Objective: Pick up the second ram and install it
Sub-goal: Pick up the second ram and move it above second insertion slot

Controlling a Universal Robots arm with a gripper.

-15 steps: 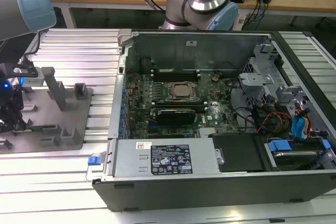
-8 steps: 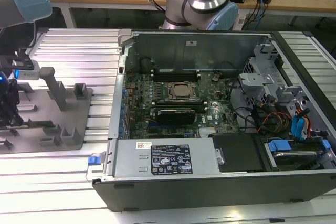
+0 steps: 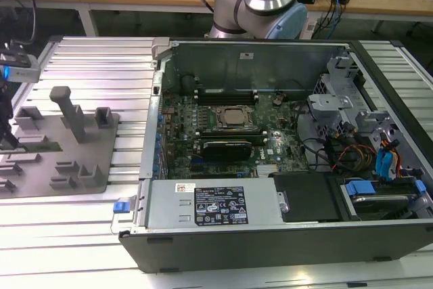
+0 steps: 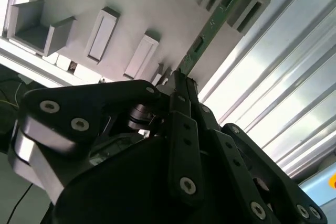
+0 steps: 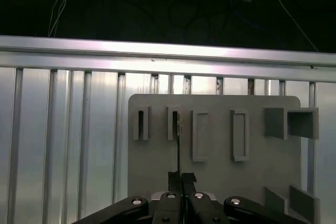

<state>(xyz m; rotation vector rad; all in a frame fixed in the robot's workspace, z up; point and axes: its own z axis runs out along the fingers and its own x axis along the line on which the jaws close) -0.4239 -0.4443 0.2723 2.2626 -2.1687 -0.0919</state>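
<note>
The second ram (image 4: 210, 24) is held on edge above the grey tray (image 4: 157, 3), with the gripper (image 5: 181, 177) clenched on its near end.
Its far end hangs free above the upright tray blocks; the jaws pinch the other end. The second wrist view shows its green face, the first wrist view a thin edge. The exterior view adds the open computer case (image 3: 257, 65) holding the silver processor (image 3: 233, 118), well apart from the tray.

The exterior view looks down from in front onto the open computer case (image 3: 270, 221), with the grey tray (image 3: 101, 147) at the exterior view's left. The first wrist view faces straight down past the jaws onto that tray (image 5: 220, 182). The second wrist view sees the tray (image 4: 131, 9) close and aslant.
</note>
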